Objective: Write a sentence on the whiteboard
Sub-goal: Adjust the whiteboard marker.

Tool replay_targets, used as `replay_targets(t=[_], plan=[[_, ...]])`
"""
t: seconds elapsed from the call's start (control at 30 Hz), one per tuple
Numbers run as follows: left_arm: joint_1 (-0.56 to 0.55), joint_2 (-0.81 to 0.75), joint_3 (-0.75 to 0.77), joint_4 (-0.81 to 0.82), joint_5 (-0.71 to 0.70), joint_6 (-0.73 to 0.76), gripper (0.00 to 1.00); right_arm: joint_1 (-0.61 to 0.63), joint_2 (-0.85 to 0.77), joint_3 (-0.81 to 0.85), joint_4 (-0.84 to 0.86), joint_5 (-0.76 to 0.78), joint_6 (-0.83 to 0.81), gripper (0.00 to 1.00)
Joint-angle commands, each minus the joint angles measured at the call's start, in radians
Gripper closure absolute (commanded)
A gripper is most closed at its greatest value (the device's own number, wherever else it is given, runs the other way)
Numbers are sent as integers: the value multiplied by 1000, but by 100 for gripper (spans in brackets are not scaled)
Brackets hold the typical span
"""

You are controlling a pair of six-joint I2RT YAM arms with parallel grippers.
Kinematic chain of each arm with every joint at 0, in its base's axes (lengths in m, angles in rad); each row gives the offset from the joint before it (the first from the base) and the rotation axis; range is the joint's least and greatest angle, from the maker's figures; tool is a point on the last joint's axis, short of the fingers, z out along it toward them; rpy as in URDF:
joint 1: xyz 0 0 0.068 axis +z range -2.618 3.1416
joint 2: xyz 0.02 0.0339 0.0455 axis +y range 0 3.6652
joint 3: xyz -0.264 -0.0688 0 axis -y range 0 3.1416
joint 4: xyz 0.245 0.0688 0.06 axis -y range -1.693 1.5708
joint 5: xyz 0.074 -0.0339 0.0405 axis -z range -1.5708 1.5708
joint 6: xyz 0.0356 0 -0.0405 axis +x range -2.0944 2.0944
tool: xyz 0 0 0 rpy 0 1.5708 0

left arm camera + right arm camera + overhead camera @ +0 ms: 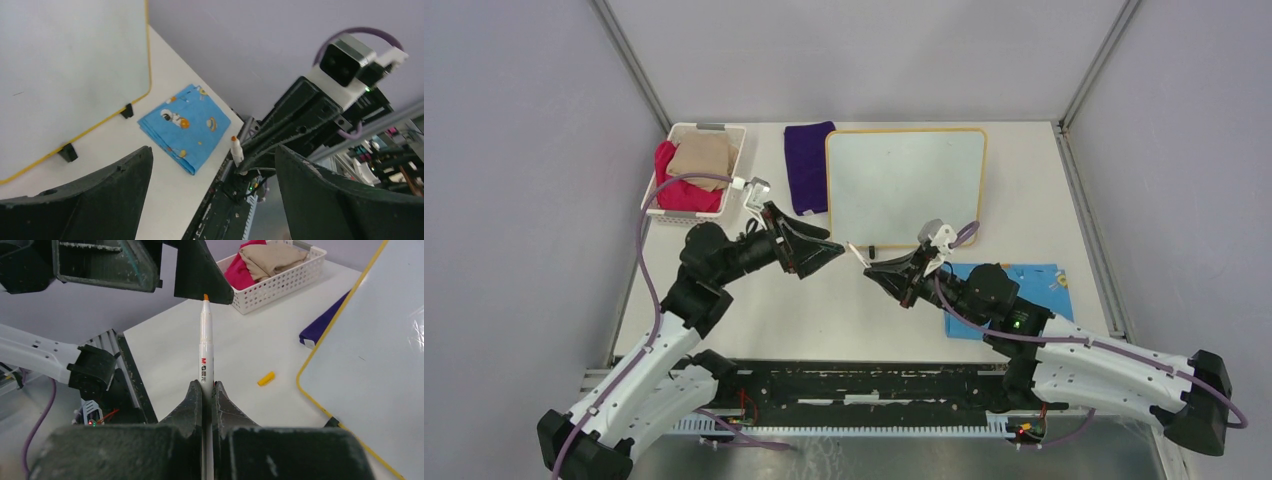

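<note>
The whiteboard [906,185] lies flat on the far middle of the table [824,310], with its long sides running left to right and its face up. Just in front of its near edge, the right gripper [869,266] is clamped tight on a white marker [205,350]. The marker's long axis runs straight out from the jaws, and its bare orange tip points at the left gripper [834,246]. That gripper faces it with jaws spread wide, holding nothing. Whether the tip touches a finger cannot be told.

Only the right wrist view shows an orange cap [266,378] lying on the table beside the whiteboard's corner. The left wrist view shows the board's black clip feet [66,152] and the print on the blue cartoon cloth [185,127].

At far left, a white basket [737,160] holds a pink cloth [686,190] with a tan cloth [704,158] on top. A purple cloth [809,165] lies between the basket and the whiteboard.
</note>
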Motion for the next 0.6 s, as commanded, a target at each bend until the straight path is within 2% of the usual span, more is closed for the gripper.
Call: replay_targets(t=[0.0, 0.33, 0.57], plan=[[-20, -10, 20, 164, 198, -15, 7, -2, 30, 85, 94, -97, 36, 100], [-73, 26, 50, 180, 255, 1, 25, -2, 78, 119, 111, -177, 70, 100], [-79, 39, 50, 178, 244, 6, 55, -2, 76, 110, 98, -179, 65, 100]])
